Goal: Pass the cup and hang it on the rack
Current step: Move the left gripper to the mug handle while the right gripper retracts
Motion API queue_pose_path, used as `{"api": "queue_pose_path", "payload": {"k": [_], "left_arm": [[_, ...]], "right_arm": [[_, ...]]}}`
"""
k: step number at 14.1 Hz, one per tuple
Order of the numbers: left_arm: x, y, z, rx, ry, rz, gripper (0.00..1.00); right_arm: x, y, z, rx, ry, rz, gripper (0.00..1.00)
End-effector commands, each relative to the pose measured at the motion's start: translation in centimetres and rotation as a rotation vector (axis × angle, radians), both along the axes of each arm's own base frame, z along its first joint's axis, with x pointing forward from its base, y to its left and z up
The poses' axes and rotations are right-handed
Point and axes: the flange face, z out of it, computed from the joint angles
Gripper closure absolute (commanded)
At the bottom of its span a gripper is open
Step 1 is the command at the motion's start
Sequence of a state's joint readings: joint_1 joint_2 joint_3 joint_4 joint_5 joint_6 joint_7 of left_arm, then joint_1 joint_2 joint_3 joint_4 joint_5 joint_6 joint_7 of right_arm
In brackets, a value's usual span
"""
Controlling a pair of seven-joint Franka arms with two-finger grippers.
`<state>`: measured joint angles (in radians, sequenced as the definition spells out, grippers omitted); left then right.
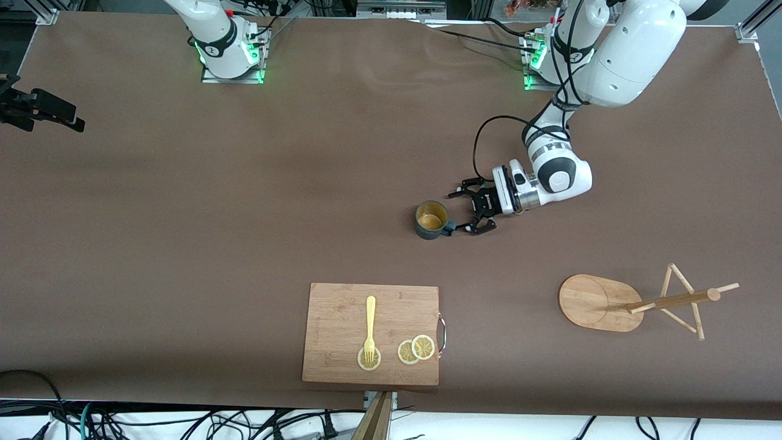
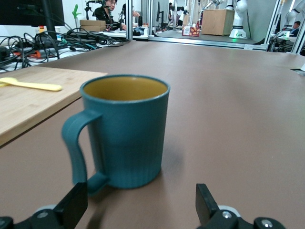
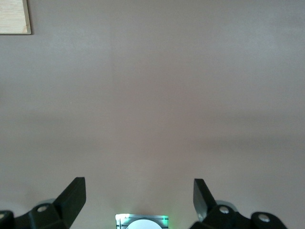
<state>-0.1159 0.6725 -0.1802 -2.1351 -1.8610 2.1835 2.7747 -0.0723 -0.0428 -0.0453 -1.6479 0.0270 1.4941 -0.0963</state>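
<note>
— Brown table (image 1: 183, 244): how is the cup (image 1: 431, 220)?
— Teal, yellow inside, upright, farther from the camera than the cutting board (image 1: 342, 318). The left gripper (image 1: 467, 211) is wide beside its handle.
— The right gripper (image 3: 138, 200)?
— Wide, waiting.

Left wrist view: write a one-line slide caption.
The open left gripper sits low just short of the upright teal cup, handle turned toward one finger, cutting board with yellow fork beside.

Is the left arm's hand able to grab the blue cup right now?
Probably yes. The left gripper sits low beside the cup with its jaws open toward the handle, and nothing stands between them.
</note>
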Motion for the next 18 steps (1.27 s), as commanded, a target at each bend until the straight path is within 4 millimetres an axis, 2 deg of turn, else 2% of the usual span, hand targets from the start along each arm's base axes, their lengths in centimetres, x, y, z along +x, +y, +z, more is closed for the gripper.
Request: {"api": "queue_pose_path", "payload": {"k": [1, 4, 6, 7, 12, 18], "left_arm": [[-0.5, 0.4, -0.9, 0.015, -0.140, -0.025, 0.00], [1.5, 4.1, -0.5, 0.019, -0.162, 0.032, 0.00], [3.9, 4.4, 0.7, 0.019, -0.199, 0.029, 0.00], [4.4, 4.2, 0.9, 0.019, -0.192, 0.020, 0.00], [6.6, 2.4, 0.1, 0.010, -0.205, -0.007, 0.00], [5.3, -1.5, -0.2, 0.013, -0.210, -0.080, 0.00]], "right_arm": [[0.0, -0.2, 0.4, 0.018, 0.013, -0.012, 0.00], [0.0, 0.0, 0.6, 0.019, 0.010, -0.007, 0.00], [0.0, 0.4, 0.6, 0.021, 0.011, -0.001, 0.00], [0.1, 1.0, 0.7, 0.020, 0.010, 0.011, 0.00], [0.1, 1.4, 0.7, 0.019, 0.010, 0.019, 0.00], [0.1, 1.9, 0.7, 0.020, 0.008, 0.027, 0.00]]}}
